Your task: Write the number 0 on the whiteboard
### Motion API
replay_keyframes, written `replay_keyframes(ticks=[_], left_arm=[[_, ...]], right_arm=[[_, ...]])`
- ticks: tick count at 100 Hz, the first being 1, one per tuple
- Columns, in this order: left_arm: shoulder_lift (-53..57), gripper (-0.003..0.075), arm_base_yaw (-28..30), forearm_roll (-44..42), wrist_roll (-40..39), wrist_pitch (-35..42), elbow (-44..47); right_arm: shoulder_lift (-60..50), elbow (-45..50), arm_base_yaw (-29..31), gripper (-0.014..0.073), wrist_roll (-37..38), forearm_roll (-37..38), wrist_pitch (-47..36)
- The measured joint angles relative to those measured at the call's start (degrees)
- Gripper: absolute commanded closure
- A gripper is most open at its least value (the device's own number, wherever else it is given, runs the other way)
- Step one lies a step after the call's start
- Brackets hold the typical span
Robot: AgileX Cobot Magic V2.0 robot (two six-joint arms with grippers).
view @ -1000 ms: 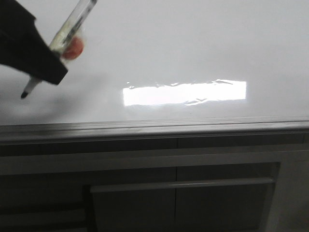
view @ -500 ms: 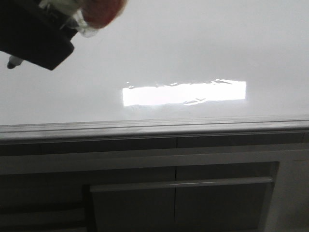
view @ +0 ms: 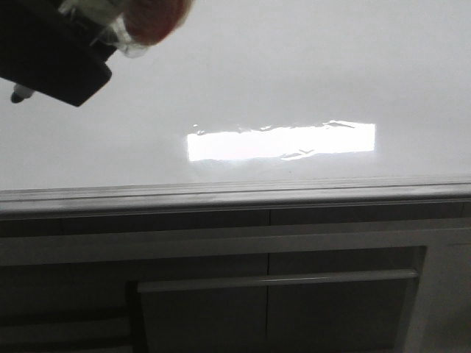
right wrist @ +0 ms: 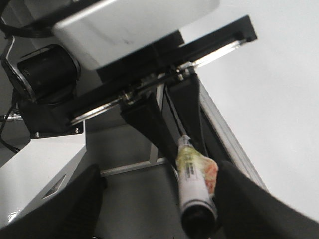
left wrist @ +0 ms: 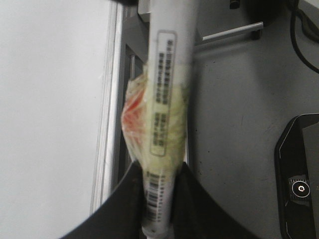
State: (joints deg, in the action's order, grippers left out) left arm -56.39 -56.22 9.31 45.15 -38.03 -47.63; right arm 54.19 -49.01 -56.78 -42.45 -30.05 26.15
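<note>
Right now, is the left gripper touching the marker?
Touching. In the left wrist view, the left gripper has a finger pressed against each side of the marker.

Left gripper (view: 55, 62) with marker (view: 110, 26): shifted toward 11 o'clock since a second ago, now at the front view's upper-left corner; marker tip (view: 20, 93) raised and moved toward 9 o'clock.
</note>
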Motion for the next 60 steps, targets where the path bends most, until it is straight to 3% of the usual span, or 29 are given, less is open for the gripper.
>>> replay_keyframes(ticks=[34,60], left_arm=[[0.0,0.074,0.0,2.18,0.08,-1.67,0.0],[0.0,0.074,0.0,3.72,0.08,-3.09,0.0]], right_arm=[[5.74,0.0,-2.63,0.0174,-0.13,1.69,-3.95],[6.03,0.0,-2.63,0.0346,-0.13,1.74,-4.31]])
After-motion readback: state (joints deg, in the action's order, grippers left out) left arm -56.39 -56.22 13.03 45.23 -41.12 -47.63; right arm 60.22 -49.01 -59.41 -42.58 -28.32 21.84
